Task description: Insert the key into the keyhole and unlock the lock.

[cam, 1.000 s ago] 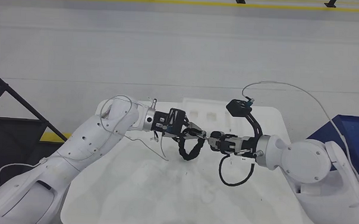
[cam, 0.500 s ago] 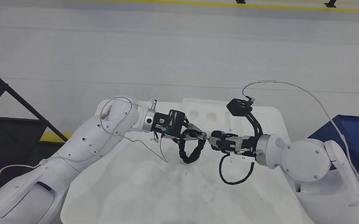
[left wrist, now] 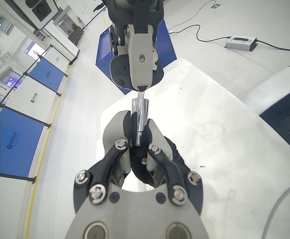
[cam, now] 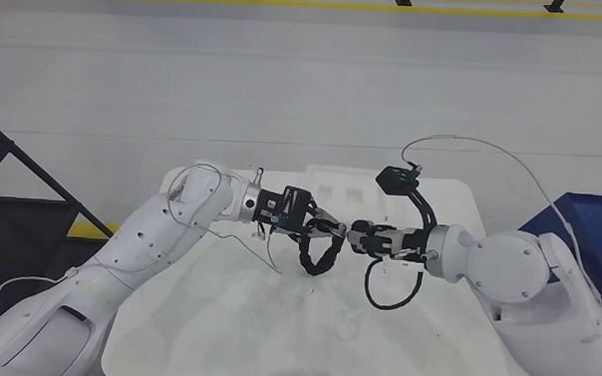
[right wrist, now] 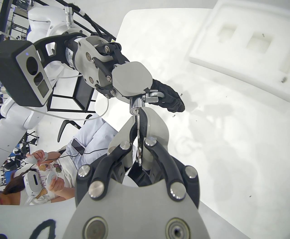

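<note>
The left hand [left wrist: 138, 126] is squeezing tight on the lock [left wrist: 141, 111] and is holding it up in the air over the counter [left wrist: 204, 113]. The shiny round end of the lock is sticking out past the fingertips. The black cord [cam: 319, 256] of the lock is hanging down under the lock in a loop (the cord is wearing a soft, bumpy cover), and I cannot tell if it is touching the counter. The right hand [right wrist: 138, 123] is pointing at the lock from the other side, and it is pinching the key [right wrist: 138, 138] tight between its two fingers. The tip of the key is sitting right at the keyhole in the shiny end of the lock and is touching it. How far it is going in, I cannot tell. A foam tray [right wrist: 238, 52] with square holes is lying on the counter past the lock, on the side away from the robot, well apart from the lock
</note>
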Robot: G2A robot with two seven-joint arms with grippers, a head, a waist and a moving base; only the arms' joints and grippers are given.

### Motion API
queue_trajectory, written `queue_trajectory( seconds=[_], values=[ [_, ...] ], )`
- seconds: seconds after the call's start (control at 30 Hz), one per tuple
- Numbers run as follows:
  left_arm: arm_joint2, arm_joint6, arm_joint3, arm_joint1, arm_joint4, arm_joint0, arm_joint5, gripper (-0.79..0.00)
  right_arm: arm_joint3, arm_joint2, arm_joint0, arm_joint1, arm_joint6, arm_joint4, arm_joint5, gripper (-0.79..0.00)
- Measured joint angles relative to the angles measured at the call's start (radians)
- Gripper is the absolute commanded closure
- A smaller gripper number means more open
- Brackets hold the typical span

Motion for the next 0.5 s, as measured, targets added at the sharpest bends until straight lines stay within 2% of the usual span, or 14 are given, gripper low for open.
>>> queue_trajectory(
  seconds=[0.5],
  values=[
    [0.009, 0.027, -0.002, -0.003, 0.033, -0.005, -0.005, 0.0, 0.019, -0.019, 0.023, -0.001, -0.007, 0.001, 0.001, 0.0]
  ],
)
